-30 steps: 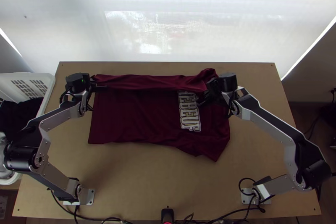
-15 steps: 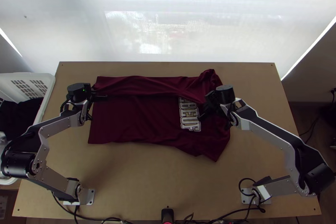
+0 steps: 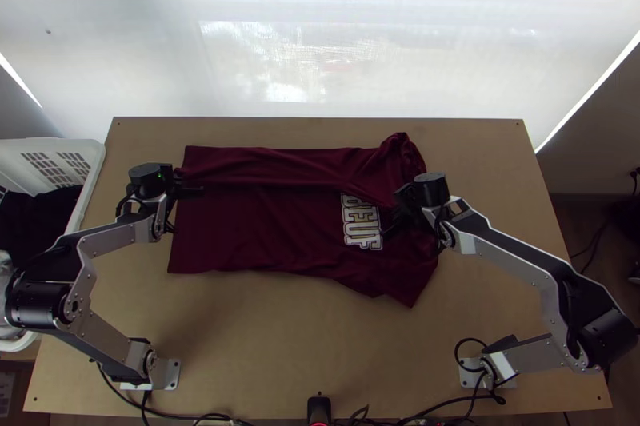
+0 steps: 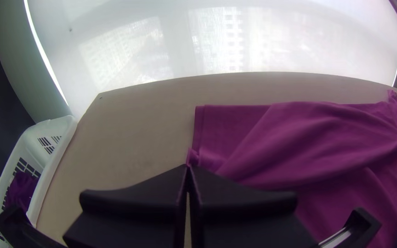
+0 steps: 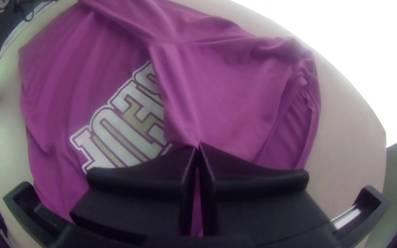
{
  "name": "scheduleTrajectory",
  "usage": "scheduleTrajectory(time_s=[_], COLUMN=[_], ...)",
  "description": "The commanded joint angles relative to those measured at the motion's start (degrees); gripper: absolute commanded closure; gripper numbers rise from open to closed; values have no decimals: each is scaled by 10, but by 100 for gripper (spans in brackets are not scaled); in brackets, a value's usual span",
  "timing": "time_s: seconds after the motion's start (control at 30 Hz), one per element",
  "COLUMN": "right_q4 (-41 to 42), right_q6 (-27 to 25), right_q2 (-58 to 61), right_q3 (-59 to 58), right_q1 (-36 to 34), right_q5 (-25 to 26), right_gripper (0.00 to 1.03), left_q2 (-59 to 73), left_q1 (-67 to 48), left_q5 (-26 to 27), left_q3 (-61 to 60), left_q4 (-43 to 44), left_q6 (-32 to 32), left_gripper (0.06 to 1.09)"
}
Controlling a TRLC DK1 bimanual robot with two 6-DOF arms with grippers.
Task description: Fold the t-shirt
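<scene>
T-shirt (image 3: 256,230): far side folded nearward | flap's left end pinched by left gripper (image 3: 198,189), right part by right gripper (image 3: 387,232)

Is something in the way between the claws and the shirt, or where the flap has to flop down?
Nothing I can see. The left claw and right claw each pinch the flap of the shirt. If it flops toward the table's near side, only more shirt seems to lie under it.
</scene>
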Motion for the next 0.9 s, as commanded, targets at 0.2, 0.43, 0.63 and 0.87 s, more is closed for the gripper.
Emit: scheduleTrajectory(time_s=[0.2,0.43,0.63,0.87], right_q4=[11,-31,-72,-111], right_q6=[10,12,14,14], right_q2=[3,-63,-132,-194], right_q3=[6,19,12,-13], right_q1=[-1,-1,-1,-1], right_q5=[1,2,2,2], right_gripper=[21,5,5,5], left_q2=[-6,-136,-238,-296], left_q1=[-5,-11,-18,-21], left_q5=[1,53,84,84], left_q3=[18,25,1,-11], left_q4=[-23,-246,-485,-652], left_q6=[-3,-27,-16,-13], left_gripper=[78,31,24,19])
